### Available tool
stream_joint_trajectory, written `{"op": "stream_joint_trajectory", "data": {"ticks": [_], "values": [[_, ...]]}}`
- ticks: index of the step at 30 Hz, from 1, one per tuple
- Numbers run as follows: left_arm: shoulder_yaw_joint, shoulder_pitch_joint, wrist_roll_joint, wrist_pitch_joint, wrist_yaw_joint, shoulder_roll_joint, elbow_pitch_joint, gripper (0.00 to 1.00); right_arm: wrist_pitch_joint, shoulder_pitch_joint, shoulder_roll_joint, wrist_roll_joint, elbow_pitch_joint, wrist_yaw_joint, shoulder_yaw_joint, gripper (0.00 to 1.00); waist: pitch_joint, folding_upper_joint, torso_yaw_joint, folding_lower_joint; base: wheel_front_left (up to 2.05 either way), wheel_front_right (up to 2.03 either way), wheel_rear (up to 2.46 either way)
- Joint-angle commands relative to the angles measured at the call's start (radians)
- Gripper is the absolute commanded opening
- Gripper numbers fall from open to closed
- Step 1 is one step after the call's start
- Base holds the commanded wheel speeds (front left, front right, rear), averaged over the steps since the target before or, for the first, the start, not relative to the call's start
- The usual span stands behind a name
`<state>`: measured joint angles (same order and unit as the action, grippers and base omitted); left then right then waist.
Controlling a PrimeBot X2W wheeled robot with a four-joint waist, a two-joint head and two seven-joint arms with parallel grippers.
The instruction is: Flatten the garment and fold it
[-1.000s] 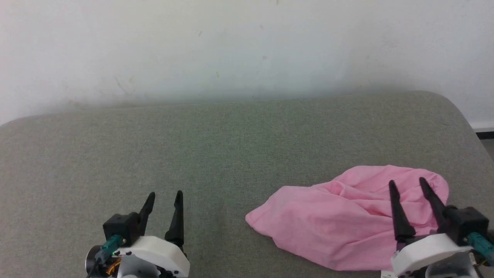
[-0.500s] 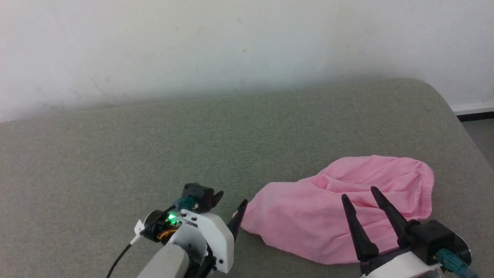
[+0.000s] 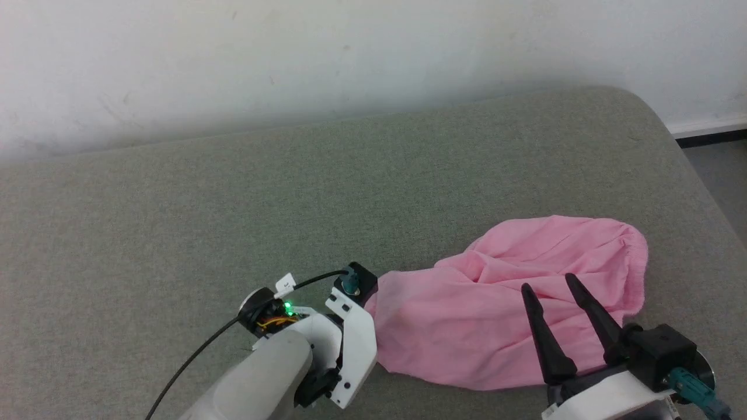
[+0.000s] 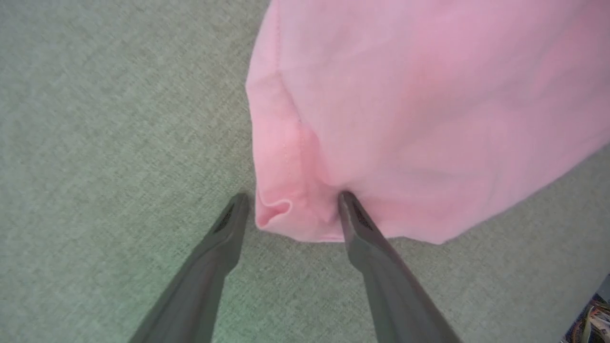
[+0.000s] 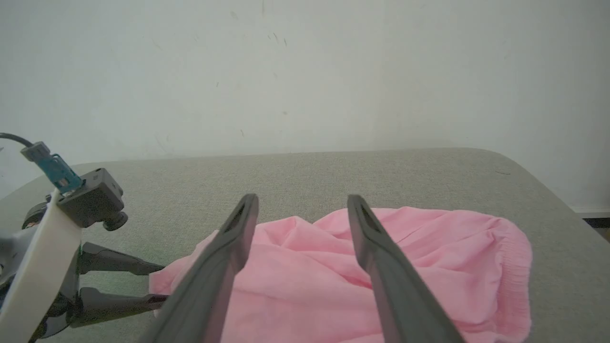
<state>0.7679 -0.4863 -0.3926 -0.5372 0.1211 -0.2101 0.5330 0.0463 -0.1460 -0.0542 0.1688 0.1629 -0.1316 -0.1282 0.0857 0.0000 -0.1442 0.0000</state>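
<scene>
Near, 7 o'clock: left gripper [image 4: 293, 196] spread wide, fingers straddling the hemmed corner of the garment [image 4: 405, 119], nothing pinched yet. 5 o'clock: right gripper [image 3: 547, 282] wide apart, empty, over the cloth. Garment lies bunched at 4 o'clock on the grey-green cushion [image 3: 292, 192]. Step looks like the first grab for flattening; next, the left closes on that corner.

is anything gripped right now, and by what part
Nothing is held. The left end effector stands open astride the garment's corner hem; the right end effector hangs open over it.

Bright, even diffuse light, v. faint shadows; fingers [image 4: 374, 267] blurry in wrist views.
</scene>
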Motion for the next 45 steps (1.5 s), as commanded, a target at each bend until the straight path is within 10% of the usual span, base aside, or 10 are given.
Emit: {"op": "stream_joint_trajectory", "data": {"ticks": [1, 3, 9, 26, 33, 34, 35, 45], "values": [[0.05, 0.037, -0.024, -0.033, 0.009, 0.0, 0.025, 0.7, 0.007, 0.016, 0.003, 0.005, -0.002, 0.001, 0.003, 1.0, 0.003, 0.0, -0.005, 0.0, 0.0, 0.0, 0.0], [0.096, 0.025, -0.059, -0.036, 0.009, -0.017, 0.007, 0.0, 0.009, 0.019, 0.004, 0.007, -0.003, 0.001, 0.01, 1.0, 0.003, 0.0, -0.005, 0.0, 0.0, 0.0, 0.0], [0.06, 0.021, -0.105, 0.099, -0.011, -0.076, -0.062, 0.0, 0.01, 0.009, 0.004, 0.019, -0.007, 0.001, 0.032, 1.0, -0.027, 0.0, 0.013, 0.0, 0.0, 0.0, 0.0], [-0.343, 0.495, -0.287, 0.261, -0.442, -0.359, -0.489, 0.0, -0.017, -0.055, 0.004, 0.028, 0.006, 0.001, 0.046, 1.0, -0.105, 0.0, 0.121, 0.0, 0.0, 0.0, 0.0], [-0.455, 0.703, -0.376, 0.303, -0.525, -0.379, -0.517, 0.0, -0.025, -0.07, 0.004, 0.032, 0.005, 0.001, 0.055, 1.0, -0.106, 0.0, 0.143, 0.0, 0.0, 0.0, 0.0], [-0.462, 0.707, -0.386, 0.317, -0.522, -0.368, -0.517, 0.28, -0.026, -0.07, 0.004, 0.033, 0.005, 0.001, 0.056, 1.0, -0.105, 0.0, 0.146, 0.0, 0.0, 0.0, 0.0], [-0.467, 0.708, -0.394, 0.329, -0.518, -0.357, -0.515, 1.0, -0.027, -0.07, 0.004, 0.033, 0.004, 0.001, 0.055, 1.0, -0.104, 0.0, 0.148, 0.0, 0.0, 0.0, 0.0], [-0.495, 0.66, -0.354, 0.515, -0.486, -0.312, -0.496, 1.0, -0.04, -0.073, 0.004, 0.036, -0.011, 0.001, 0.051, 1.0, -0.122, 0.0, 0.156, 0.0, 0.0, 0.0, 0.0]]}}
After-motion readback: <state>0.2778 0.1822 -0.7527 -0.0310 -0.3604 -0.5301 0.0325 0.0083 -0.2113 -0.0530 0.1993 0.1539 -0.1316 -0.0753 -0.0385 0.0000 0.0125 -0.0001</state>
